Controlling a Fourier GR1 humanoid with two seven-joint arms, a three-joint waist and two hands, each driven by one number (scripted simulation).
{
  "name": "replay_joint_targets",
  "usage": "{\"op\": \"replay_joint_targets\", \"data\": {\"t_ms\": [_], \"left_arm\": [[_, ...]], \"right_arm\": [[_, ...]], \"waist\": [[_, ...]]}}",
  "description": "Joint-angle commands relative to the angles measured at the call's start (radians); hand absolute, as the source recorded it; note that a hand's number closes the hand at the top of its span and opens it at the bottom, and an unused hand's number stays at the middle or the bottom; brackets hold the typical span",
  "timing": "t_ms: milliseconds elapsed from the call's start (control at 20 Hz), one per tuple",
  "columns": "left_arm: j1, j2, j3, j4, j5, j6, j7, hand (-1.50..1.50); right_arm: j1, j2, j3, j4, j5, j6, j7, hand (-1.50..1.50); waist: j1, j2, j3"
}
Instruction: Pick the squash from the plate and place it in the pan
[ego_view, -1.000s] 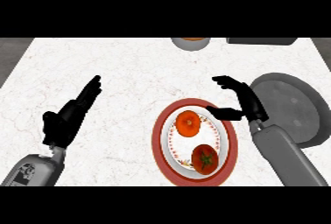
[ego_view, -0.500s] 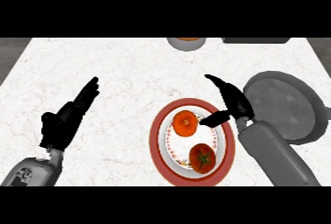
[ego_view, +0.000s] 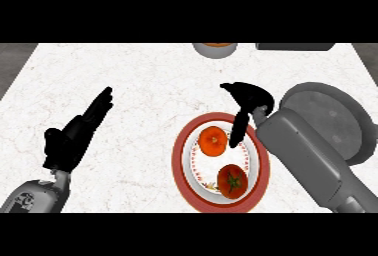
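1. Squash (ego_view: 213, 141) sitting in the upper half of the red-rimmed plate (ego_view: 179, 155), centre-right of frame, just above a darker red tomato-looking thing (ego_view: 232, 180). Pan (ego_view: 330, 122) right beside the plate, further right.
2. Probably light, hard-skinned, round and a bit slick, so likely to roll or squirt out of a pinch. Best bet: wrap both flanks around the widest part, coming from above, keeping clear of the neighbour below.
3. Right hand (ego_view: 248, 104) over the plate's upper right rim, fingers (ego_view: 238, 131) pointing left, thumb pointing down beside the squash, holding nothing. Touching it or not: can't tell.
4. Left hand (ego_view: 76, 137) resting open at left of the worktop (ego_view: 140, 90).
5. Versus half a second back: right hand swung further in over the plate, thumb now reaching down alongside the squash. Squash, left hand unmoved.
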Motion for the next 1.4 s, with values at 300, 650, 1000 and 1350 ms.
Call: {"op": "replay_joint_targets", "data": {"t_ms": [300, 650, 1000, 1350], "left_arm": [[-0.005, -0.006, 0.018, -0.013, -0.007, -0.028, 0.049, 0.0], [0.086, -0.038, 0.023, -0.023, -0.033, -0.038, -0.046, 0.0], [0.01, -0.055, 0.051, 0.014, -0.051, -0.052, 0.01, 0.0], [0.046, -0.086, 0.061, 0.035, -0.106, -0.054, -0.044, 0.0]], "right_arm": [[-0.197, 0.181, -0.061, 0.154, -0.134, 0.324, 0.319, -1.5], [-0.161, 0.23, -0.023, 0.101, -0.059, 0.285, 0.399, -1.5], [-0.06, 0.235, 0.028, 0.077, 0.018, 0.286, 0.371, -1.5], [-0.069, 0.247, -0.028, 0.145, 0.102, 0.26, 0.313, -1.5]], "waist": [[-0.007, 0.003, 0.002], [-0.013, 0.0, 0.001], [-0.021, 0.002, 0.002], [-0.013, 0.004, 0.002]]}}
